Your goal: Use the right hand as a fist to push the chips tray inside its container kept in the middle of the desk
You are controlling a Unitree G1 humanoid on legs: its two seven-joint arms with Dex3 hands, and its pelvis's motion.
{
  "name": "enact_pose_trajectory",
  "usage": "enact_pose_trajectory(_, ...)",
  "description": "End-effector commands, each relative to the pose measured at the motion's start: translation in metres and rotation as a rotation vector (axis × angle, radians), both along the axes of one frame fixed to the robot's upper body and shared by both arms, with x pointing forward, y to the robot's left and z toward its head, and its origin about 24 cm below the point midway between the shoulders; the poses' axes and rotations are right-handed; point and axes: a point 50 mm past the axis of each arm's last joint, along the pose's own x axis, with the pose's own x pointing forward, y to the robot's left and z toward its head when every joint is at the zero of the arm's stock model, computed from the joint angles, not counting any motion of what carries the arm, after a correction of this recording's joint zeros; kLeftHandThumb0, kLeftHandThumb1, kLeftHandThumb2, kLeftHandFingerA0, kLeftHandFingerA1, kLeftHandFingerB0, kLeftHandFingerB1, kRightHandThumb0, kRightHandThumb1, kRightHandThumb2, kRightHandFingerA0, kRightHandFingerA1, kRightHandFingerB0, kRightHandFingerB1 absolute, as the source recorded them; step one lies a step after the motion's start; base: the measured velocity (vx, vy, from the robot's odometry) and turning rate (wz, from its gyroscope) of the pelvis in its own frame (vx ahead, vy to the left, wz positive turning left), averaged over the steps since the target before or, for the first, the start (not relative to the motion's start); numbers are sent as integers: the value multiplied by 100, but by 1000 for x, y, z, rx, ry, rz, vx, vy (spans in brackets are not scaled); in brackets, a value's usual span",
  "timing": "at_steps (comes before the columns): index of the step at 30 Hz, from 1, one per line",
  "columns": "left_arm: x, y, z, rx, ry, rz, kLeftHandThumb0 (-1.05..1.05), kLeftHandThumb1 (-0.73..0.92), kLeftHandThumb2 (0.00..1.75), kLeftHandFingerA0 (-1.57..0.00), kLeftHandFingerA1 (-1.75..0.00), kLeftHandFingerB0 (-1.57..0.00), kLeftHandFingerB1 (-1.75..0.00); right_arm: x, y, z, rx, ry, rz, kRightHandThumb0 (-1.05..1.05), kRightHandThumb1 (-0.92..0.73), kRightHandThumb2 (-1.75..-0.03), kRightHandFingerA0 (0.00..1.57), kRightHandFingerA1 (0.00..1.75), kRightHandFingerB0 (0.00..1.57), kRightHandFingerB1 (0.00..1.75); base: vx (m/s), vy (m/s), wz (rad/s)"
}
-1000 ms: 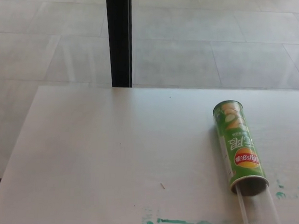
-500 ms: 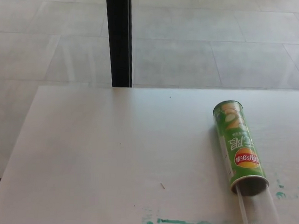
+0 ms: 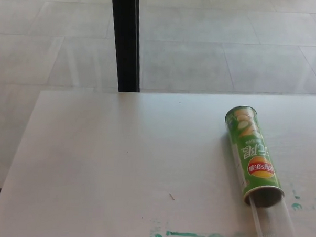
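Green can: I see the chips container (image 3: 252,155) lying on its side on the right part of the pale desk (image 3: 109,163), open mouth toward me, closed end pointing away.
Tray: the clear chips tray (image 3: 275,224) sticks out of that mouth toward the near desk edge.
Robot hand: neither robot hand shows in my view, so I cannot tell how open either one is or how the can lies relative to them.
Cut off: the tray's near end runs out of the bottom edge; its see-through walls are hard to trace.
Looks: green label, red-and-yellow logo, printing upside down from my side.
Desk marks: teal smears (image 3: 187,235) along the near edge, left of the tray.
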Motion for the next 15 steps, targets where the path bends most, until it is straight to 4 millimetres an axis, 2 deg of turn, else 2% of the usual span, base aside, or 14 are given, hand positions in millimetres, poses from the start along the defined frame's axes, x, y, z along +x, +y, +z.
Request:
enact_pose_trajectory(1, 0, 9, 11, 31, -27, -7, -64, 76, 63, -47, -54, -37, -42, 11, -17, -45, -567, 7, 25, -64, -79, -63, 79, 87, 64, 48, 0, 0, 0)
enact_pose_trajectory(2, 0, 8, 11, 27, -24, -4, -63, 76, 63, -45, -54, -36, -40, 11, -18, -46, -567, 9, 23, -63, -78, -63, 81, 91, 64, 49, 0, 0, 0)
enact_pose_trajectory(3, 0, 8, 10, 29, -18, -3, -66, 61, 97, -43, -62, -32, -53, 11, -18, -47, -566, -4, 21, -58, -61, -104, 81, 90, 57, 64, 0, 0, 0)
enact_pose_trajectory(4, 1, 8, 10, 37, -7, -21, -64, 77, 63, -48, -55, -38, -41, 12, -18, -48, -569, -4, 11, -64, -77, -63, 83, 94, 65, 49, 0, 0, 0)
enact_pose_trajectory(5, 0, 8, 10, 36, -9, -21, -67, 61, 97, -44, -63, -32, -53, 12, -18, -49, -578, -6, 9, -64, -77, -63, 84, 98, 64, 49, 0, 0, 0)
enact_pose_trajectory(6, 0, 8, 10, 35, -11, -19, -67, 61, 97, -44, -63, -32, -53, 12, -18, -50, -582, -7, 9, -64, -77, -63, 84, 98, 64, 49, 0, 0, 0)
enact_pose_trajectory(7, 1, 8, 10, 38, -17, -14, -65, 76, 62, -49, -55, -38, -41, 14, -18, -51, -586, -5, 7, -65, -77, -64, 81, 94, 64, 50, 0, 0, 0)
enact_pose_trajectory(8, 0, 8, 10, 36, -18, -7, -64, 76, 62, -50, -56, -39, -41, 14, -19, -52, -580, -18, 6, -65, -76, -63, 83, 99, 67, 51, 0, 0, 0)
enact_pose_trajectory(9, 0, 8, 10, 35, -16, -10, -67, 61, 97, -44, -63, -32, -53, 15, -19, -53, -592, -37, 5, -68, -77, -62, 80, 109, 67, 50, 0, 0, 0)
enact_pose_trajectory(10, 0, 9, 11, 39, -12, -12, -65, 76, 62, -50, -57, -39, -41, 16, -20, -54, -599, -47, 3, -66, -76, -63, 81, 110, 65, 51, 0, 0, 0)
enact_pose_trajectory(13, -1, 9, 10, 32, -23, 2, -64, 76, 62, -50, -59, -40, -43, 19, -21, -52, -615, -37, -13, -67, -77, -64, 76, 101, 64, 51, 0, 0, 0)
enact_pose_trajectory(14, -1, 8, 10, 30, -22, -5, -64, 76, 62, -49, -56, -38, -41, 23, -20, -49, -653, -48, -14, -66, -78, -64, 74, 120, 64, 62, 0, 0, 0)
enact_pose_trajectory(15, -1, 8, 11, 32, -18, -10, -64, 77, 63, -49, -54, -38, -41, 24, -20, -49, -648, -62, -22, -65, -77, -64, 73, 123, 65, 67, 0, 0, 0)
